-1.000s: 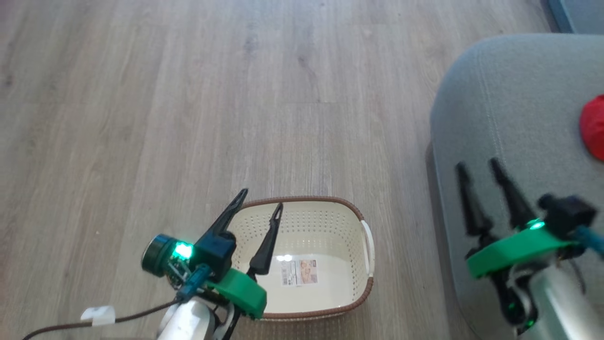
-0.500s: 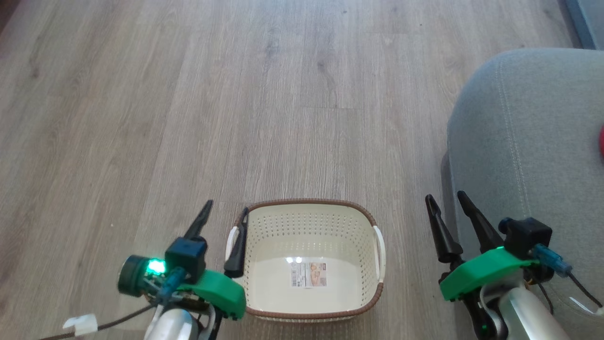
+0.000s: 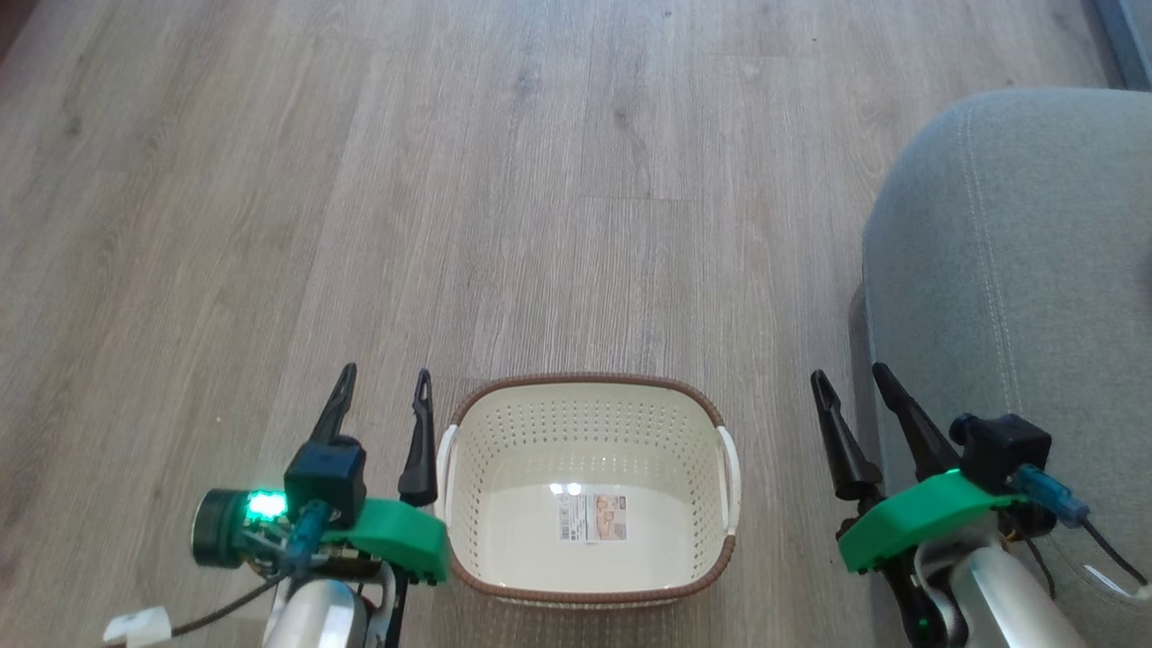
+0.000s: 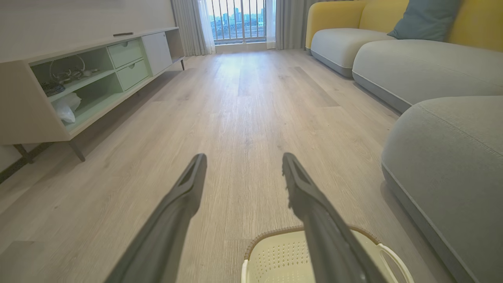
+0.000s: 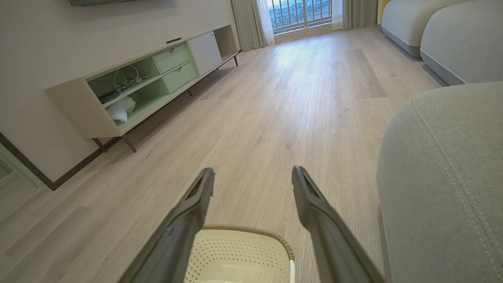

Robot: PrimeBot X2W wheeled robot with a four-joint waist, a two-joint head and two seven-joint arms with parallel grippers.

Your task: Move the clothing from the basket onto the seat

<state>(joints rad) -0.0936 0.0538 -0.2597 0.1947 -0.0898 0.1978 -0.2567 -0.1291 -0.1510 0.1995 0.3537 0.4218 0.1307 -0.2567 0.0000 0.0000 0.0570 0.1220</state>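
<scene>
The cream basket [image 3: 585, 382] with its brown rim stands on the wooden floor, holding just a paper label [image 3: 591, 517]. My left gripper [image 3: 384, 382] hangs open beside the basket's left handle, nothing between its fingers. My right gripper [image 3: 850, 382] is open too, over the floor between the basket and the grey seat [image 3: 1008, 270]. The clothing is out of view. In the left wrist view my left gripper [image 4: 243, 157] points along the floor, with the basket [image 4: 275, 255] below and the seat [image 4: 452, 157] to the right. The right wrist view has my right gripper [image 5: 253, 173], the basket [image 5: 235, 255] and the seat [image 5: 444, 177].
A low cabinet [image 4: 78, 78] with open shelves and drawers runs along the left wall. More grey sofa sections [image 4: 424, 67] with yellow backs and a blue cushion [image 4: 420, 17] stand beyond the seat. Wide wooden floor [image 3: 450, 180] lies ahead toward a window.
The head camera has turned left, and a red garment on the seat has slipped out of frame. My left gripper moved from above the basket to its left side; my right gripper came off the seat.
</scene>
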